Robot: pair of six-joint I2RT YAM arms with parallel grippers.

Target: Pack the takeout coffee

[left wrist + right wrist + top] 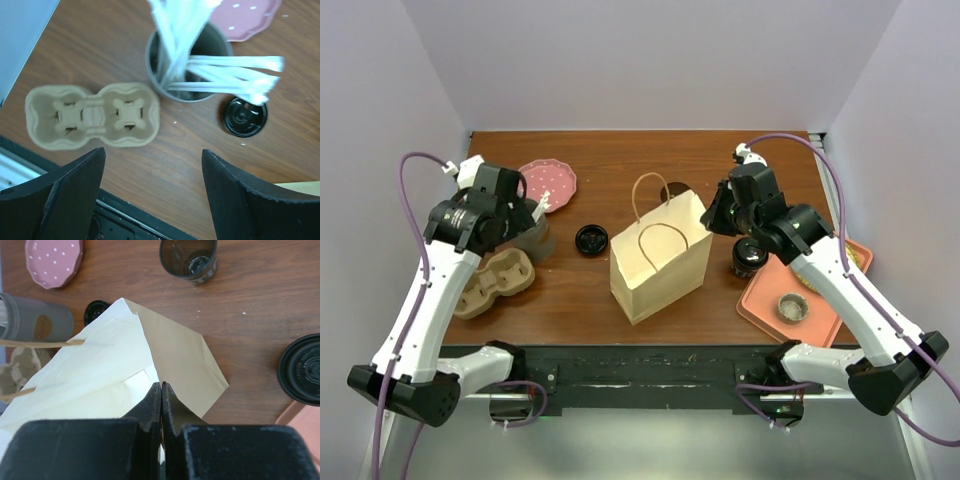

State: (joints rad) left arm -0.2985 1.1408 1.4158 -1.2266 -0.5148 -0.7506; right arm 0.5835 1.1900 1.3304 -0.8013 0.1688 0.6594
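Note:
The takeout coffee point(748, 256), a short dark cup with a round black lid, stands right of the tan paper bag point(660, 258), at the tray's far corner. It also shows at the right edge of the right wrist view point(302, 369). My right gripper point(716, 215) is at the bag's upper right rim. In the right wrist view its jaws point(161, 385) are closed on the bag's rim fold point(170, 355), with the bag's mouth open to the left. My left gripper point(152, 152) is open and empty, high above the table near the cardboard cup carrier point(92, 116).
A grey cup of white utensils point(187, 60) stands beside the carrier. A loose black lid point(591, 239) lies left of the bag. A pink plate point(548, 180) and an empty dark cup point(189, 259) are at the back. A salmon tray point(765, 300) with a small bowl point(793, 307) is front right.

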